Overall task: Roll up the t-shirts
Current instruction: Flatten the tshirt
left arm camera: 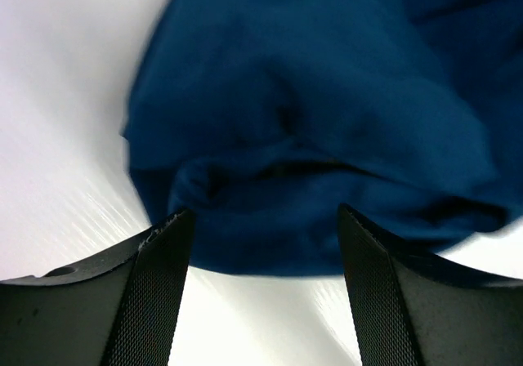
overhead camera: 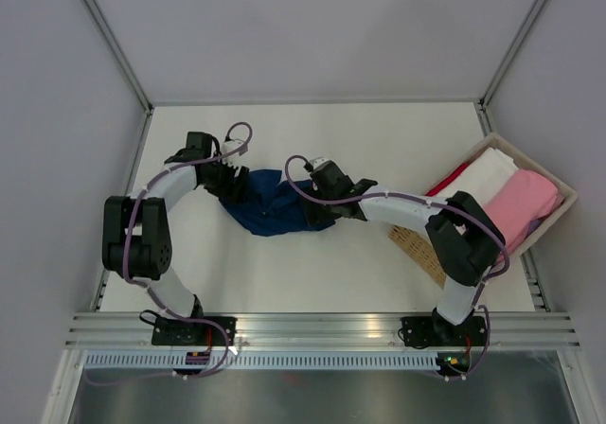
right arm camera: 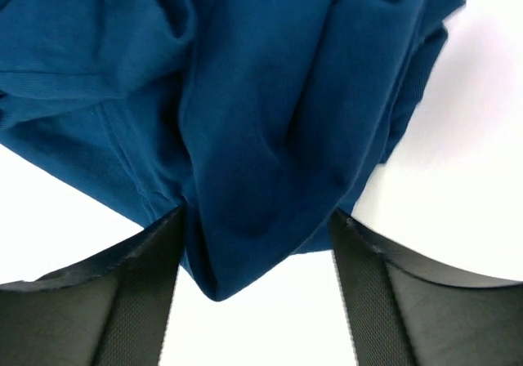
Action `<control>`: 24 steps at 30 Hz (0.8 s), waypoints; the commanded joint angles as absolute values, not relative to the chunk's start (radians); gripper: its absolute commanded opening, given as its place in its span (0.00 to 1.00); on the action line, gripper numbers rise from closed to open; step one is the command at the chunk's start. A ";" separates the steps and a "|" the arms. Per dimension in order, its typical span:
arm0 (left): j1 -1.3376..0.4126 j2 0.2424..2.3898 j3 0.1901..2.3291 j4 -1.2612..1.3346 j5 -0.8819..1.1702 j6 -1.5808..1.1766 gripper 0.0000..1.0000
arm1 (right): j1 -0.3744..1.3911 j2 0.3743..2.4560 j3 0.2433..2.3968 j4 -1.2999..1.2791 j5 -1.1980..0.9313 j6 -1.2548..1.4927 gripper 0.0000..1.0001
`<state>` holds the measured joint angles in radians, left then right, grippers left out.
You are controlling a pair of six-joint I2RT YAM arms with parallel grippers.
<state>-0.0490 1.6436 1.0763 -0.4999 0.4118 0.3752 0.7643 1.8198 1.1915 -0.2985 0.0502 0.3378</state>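
Observation:
A navy blue t-shirt (overhead camera: 270, 211) lies crumpled in a heap on the white table, between my two grippers. My left gripper (overhead camera: 230, 183) is at the heap's left end. In the left wrist view the left gripper (left arm camera: 263, 211) is open, and the t-shirt (left arm camera: 310, 121) bunches just beyond its fingertips with bare table between the fingers. My right gripper (overhead camera: 311, 202) is at the heap's right end. In the right wrist view the right gripper (right arm camera: 255, 213) is open wide, and a pointed fold of the t-shirt (right arm camera: 261, 96) reaches down between its fingers.
A basket (overhead camera: 561, 206) stands tilted at the right edge of the table, holding a pink t-shirt (overhead camera: 521, 206), a white one (overhead camera: 483, 178) and a strip of red cloth (overhead camera: 448, 180). Metal frame posts and grey walls enclose the table on three sides.

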 commanded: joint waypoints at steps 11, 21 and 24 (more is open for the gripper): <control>-0.046 1.758 1.078 -0.373 0.314 0.385 0.40 | 0.802 1.839 1.048 -0.109 0.028 0.454 0.69; -0.023 1.442 1.024 -0.447 0.307 0.331 0.02 | 0.804 1.597 1.150 -0.234 0.189 0.373 0.00; -0.012 1.365 1.100 -0.569 0.339 0.305 0.02 | 0.804 1.468 1.204 -0.301 0.209 0.339 0.00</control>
